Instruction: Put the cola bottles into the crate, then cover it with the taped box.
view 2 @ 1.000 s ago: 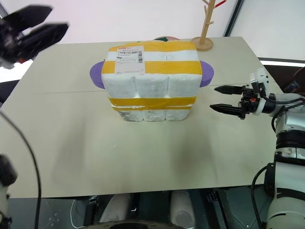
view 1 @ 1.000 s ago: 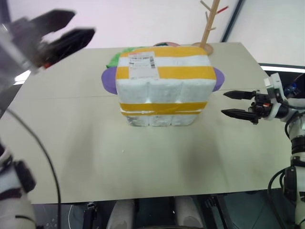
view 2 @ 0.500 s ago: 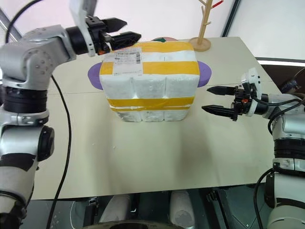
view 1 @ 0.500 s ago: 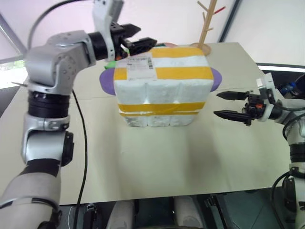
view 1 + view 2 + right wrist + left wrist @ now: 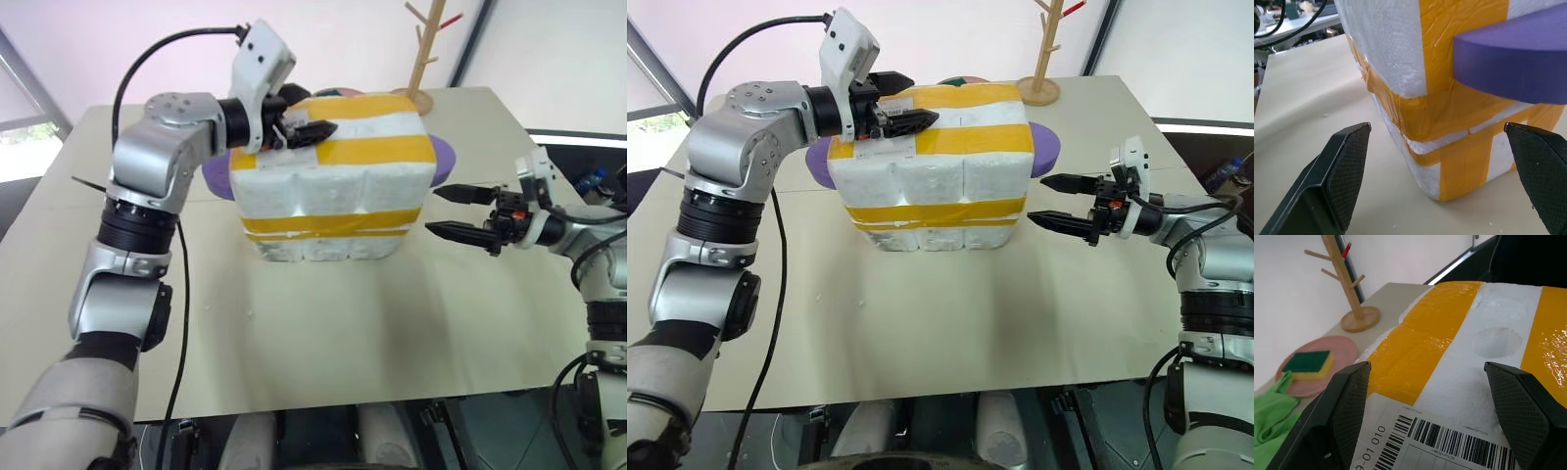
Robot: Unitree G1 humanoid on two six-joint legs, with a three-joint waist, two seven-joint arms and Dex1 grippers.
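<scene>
The taped box (image 5: pixel 338 171), white foam with wide yellow stripes and a shipping label (image 5: pixel 1440 440), stands mid-table. Its lower foam piece, with a yellow band, is taped to it across a seam (image 5: pixel 1415 144). The cola bottles are hidden. My left gripper (image 5: pixel 312 134) is open at the box's top left edge, its fingers spread over the label. Just right of the box, level with its lower half, my right gripper (image 5: pixel 433 211) is open, fingertips pointing at the box and apart from it.
A purple piece (image 5: pixel 446 157) pokes out from the box on each side. A wooden mug tree (image 5: pixel 426 49) stands at the back right of the table. A pink plate (image 5: pixel 1347 350) with a sponge (image 5: pixel 1308 363) and a green cloth (image 5: pixel 1268 411) lie behind the box.
My left arm has swung in from the far left and brought its open gripper over the box's top left edge. My right gripper has edged left toward the box.
</scene>
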